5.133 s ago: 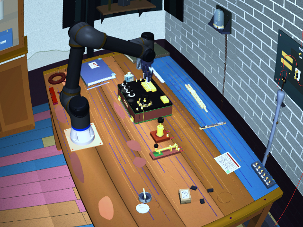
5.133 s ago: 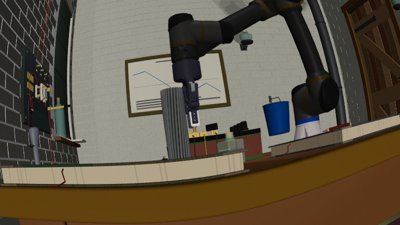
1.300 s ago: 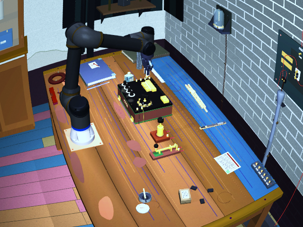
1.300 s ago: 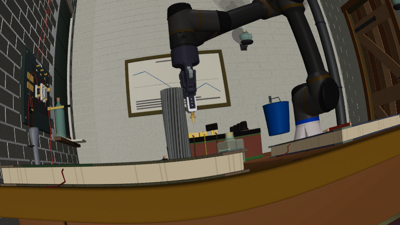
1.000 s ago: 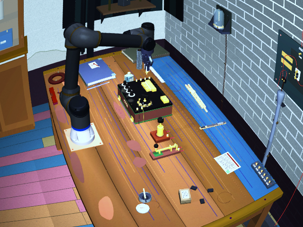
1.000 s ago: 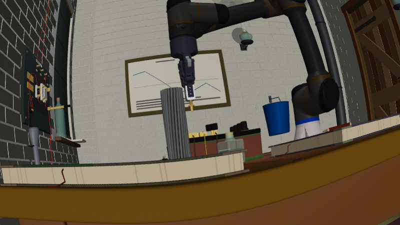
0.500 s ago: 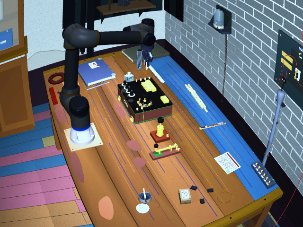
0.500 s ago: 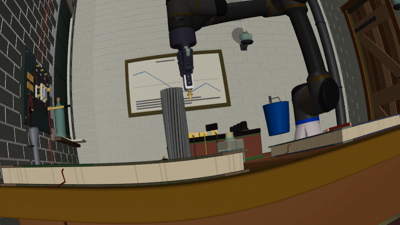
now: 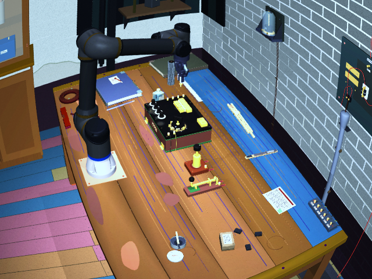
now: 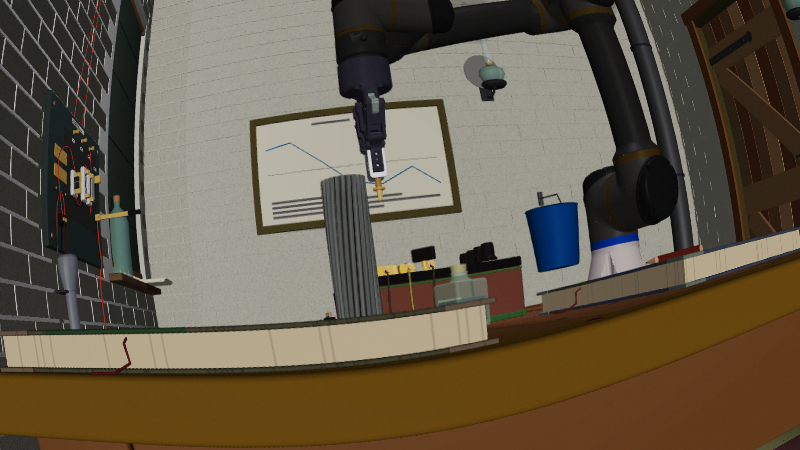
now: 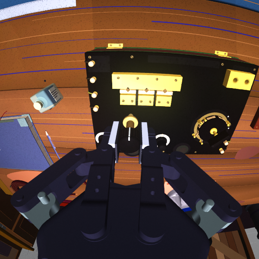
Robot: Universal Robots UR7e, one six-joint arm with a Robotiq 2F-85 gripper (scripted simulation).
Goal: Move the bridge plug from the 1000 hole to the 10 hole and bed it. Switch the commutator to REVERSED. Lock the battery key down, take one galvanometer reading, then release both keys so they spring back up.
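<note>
The bridge plug (image 11: 129,135) has a black knob and a brass tip. It sits between my gripper's (image 11: 128,136) two fingers, which are closed on the knob. I hold it high in the air, above the far end of the black bridge box (image 9: 177,121). The brass tip (image 10: 380,192) points down below the fingers (image 9: 181,79). The brass plug blocks (image 11: 145,89) lie on the box top, ahead of the plug in the wrist camera. The round commutator (image 11: 212,132) is at the box's right. The two keys (image 9: 196,163) (image 9: 204,184) stand on the table nearer the front.
A small glass bottle (image 9: 158,95) stands beside the box. A grey ribbed cylinder (image 9: 171,73) rises close to my gripper. A blue notebook (image 9: 118,87) lies to the left. A blue mat (image 9: 255,144) covers the right side of the table.
</note>
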